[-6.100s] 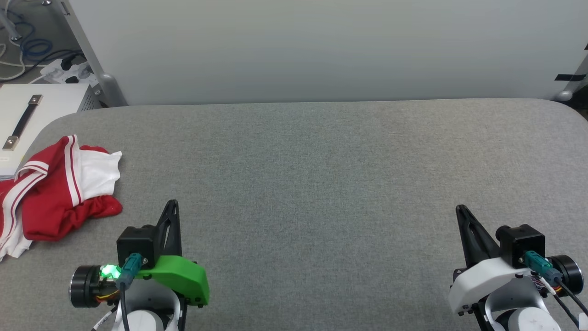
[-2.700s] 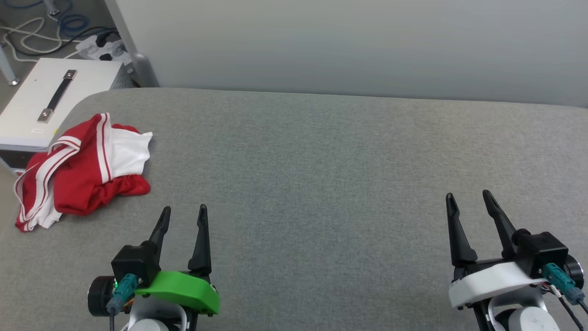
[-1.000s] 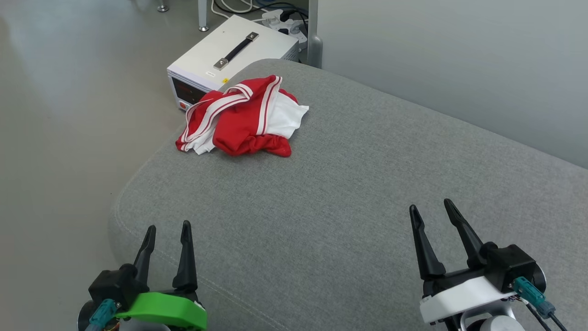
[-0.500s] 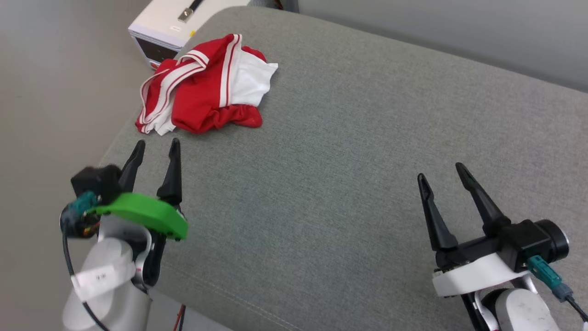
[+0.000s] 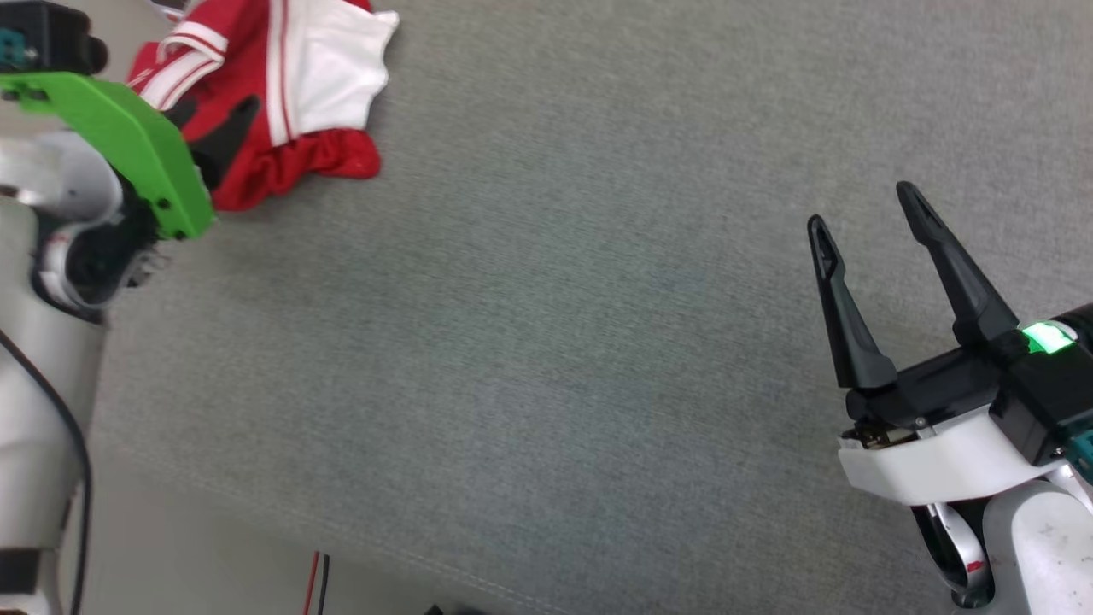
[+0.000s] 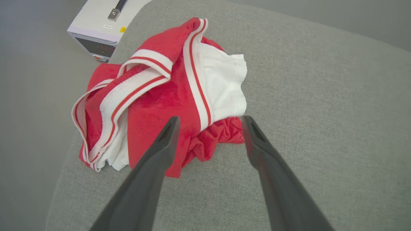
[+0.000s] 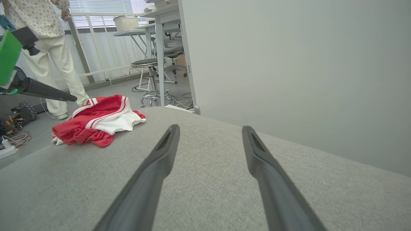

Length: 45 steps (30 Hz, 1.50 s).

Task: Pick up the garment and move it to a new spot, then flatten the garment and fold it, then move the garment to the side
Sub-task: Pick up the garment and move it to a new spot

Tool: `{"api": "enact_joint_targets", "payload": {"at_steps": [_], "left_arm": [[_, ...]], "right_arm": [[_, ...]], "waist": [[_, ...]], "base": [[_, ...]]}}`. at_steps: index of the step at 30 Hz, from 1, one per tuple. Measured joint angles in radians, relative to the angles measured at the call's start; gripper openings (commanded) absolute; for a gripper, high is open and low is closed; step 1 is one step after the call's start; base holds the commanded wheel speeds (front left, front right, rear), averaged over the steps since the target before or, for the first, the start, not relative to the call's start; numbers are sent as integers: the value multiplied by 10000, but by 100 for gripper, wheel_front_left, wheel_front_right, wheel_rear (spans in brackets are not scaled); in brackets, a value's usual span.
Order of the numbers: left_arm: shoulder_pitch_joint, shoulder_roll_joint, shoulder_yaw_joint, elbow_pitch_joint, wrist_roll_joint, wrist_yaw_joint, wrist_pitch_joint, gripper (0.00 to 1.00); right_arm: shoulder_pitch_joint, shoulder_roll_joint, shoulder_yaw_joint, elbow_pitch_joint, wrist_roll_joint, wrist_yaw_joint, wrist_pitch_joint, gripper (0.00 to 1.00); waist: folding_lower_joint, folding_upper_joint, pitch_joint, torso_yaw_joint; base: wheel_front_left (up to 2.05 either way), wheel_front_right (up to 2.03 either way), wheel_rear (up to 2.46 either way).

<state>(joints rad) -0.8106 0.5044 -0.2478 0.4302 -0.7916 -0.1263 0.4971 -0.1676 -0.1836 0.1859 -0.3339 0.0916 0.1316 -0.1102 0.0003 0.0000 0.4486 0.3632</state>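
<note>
The one container you are seeing is a pale woven basket (image 7: 126,22) sitting on a desk far behind the work, and its contents are too small to tell. A grey partition (image 7: 289,64) is standing along the far side of the grey padded surface (image 5: 546,342). A person (image 7: 48,48) in light clothes is standing on the floor beyond the garment, near a round stool (image 7: 146,62). A white box (image 6: 96,22) with a dark handle is sitting on the floor just past the surface's rounded corner.

The garment (image 6: 167,106) is lying crumpled at that corner - red cloth, striped trim and a white sleeve showing - with its outer folds reaching the edge. Your left gripper (image 6: 208,120) is hanging just above its near side, fingers spread wide and holding nothing. Your right gripper (image 5: 862,207) is hovering well apart from it, jaws equally wide and empty. Between the two grippers the padded surface is lying bare - open room for moving.
</note>
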Motion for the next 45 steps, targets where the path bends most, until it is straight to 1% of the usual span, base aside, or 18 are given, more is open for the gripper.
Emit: {"api": "enact_joint_targets", "payload": {"at_steps": [3, 5, 7, 9, 13, 18, 19, 20, 21, 24, 29, 30, 33, 35, 38, 41, 45], "left_arm": [[-474, 301, 44, 694, -61, 163, 734, 100], [-714, 345, 107, 1189, -178, 188, 959, 100], [-948, 364, 111, 1712, -169, 263, 980, 100], [-1154, 466, -29, 2282, 2, 261, 1028, 100], [-1411, 502, 52, 3306, -27, 263, 913, 100], [-1775, 483, -12, 4176, -84, 209, 656, 100], [-1838, 489, -82, 4330, -86, 151, 681, 47], [-1906, 491, -107, 4422, -104, 138, 736, 7], [-1977, 489, -119, 4500, -148, 111, 790, 0], [-2126, 403, -249, 4661, -291, 59, 736, 0], [-2139, 267, -518, 4780, -433, 35, 0, 0], [-2113, 272, -723, 4567, -470, 25, -775, 0], [-2106, 464, -859, 4195, -481, 12, -1521, 0], [-2107, 696, -974, 3814, -516, 12, -2034, 0], [-2122, 999, -1030, 3292, -389, -4, -3058, 0], [-2129, 1131, -1210, 2709, -79, -13, -3693, 0], [-2134, 1131, -1618, 1766, 148, -17, -3973, 0]], "right_arm": [[-92, 4, 144, -353, -10, 0, 105, 100], [-157, 2, 171, -470, -13, 0, 148, 100], [-201, 0, 178, -539, -31, 0, 180, 100], [-205, -36, 192, -573, -73, 0, 196, 100], [-264, -125, 157, -719, -100, 0, 267, 100], [-295, -219, 146, -825, -190, 0, 320, 100], [-297, -226, 142, -832, -201, 0, 332, 100], [-297, -228, 134, -849, -203, 0, 359, 100], [-297, -226, 121, -869, -205, 0, 368, 100], [-296, -249, 82, -882, -270, 0, 395, 100], [-296, -240, 153, -706, -268, 0, 378, 100], [-295, -123, 198, -305, -251, 0, 178, 100], [-271, 15, 207, 146, -157, 0, -121, 100], [-214, 176, 203, 464, -79, 0, -359, 100], [-163, 374, 146, 842, 6, 0, -652, 100], [-131, 604, 58, 1175, 29, 0, -865, 100], [94, 913, -238, 1580, 54, 0, -1108, 100]], "waist": [[0, 0, 394, -319], [0, 0, 586, -528], [0, 0, 768, -730], [-1, 0, 951, -940], [-1, 0, 1289, -1250], [-1, 0, 1613, -1497], [-1, 0, 1658, -1534], [-2, 1, 1691, -1558], [-2, 0, 1707, -1563], [-2, 0, 1692, -1507], [-1, 0, 1400, -1392], [-2, 0, 1092, -1374], [-3, 0, 724, -1397], [-3, 0, 430, -1431], [-4, 0, -20, -1500], [-4, 0, -490, -1593], [-4, 0, -1141, -1736]], "base": [[0, 0, 0], [0, 0, 0], [0, 0, 0], [0, 0, 0], [0, 0, 0], [0, 0, 0], [0, 0, 0], [0, 0, 0], [0, 0, 0], [0, 0, 0], [0, 0, 0], [0, 0, 0], [0, 0, 0], [0, 0, 0], [0, 0, 0], [0, 0, 0], [0, 0, 0]]}}
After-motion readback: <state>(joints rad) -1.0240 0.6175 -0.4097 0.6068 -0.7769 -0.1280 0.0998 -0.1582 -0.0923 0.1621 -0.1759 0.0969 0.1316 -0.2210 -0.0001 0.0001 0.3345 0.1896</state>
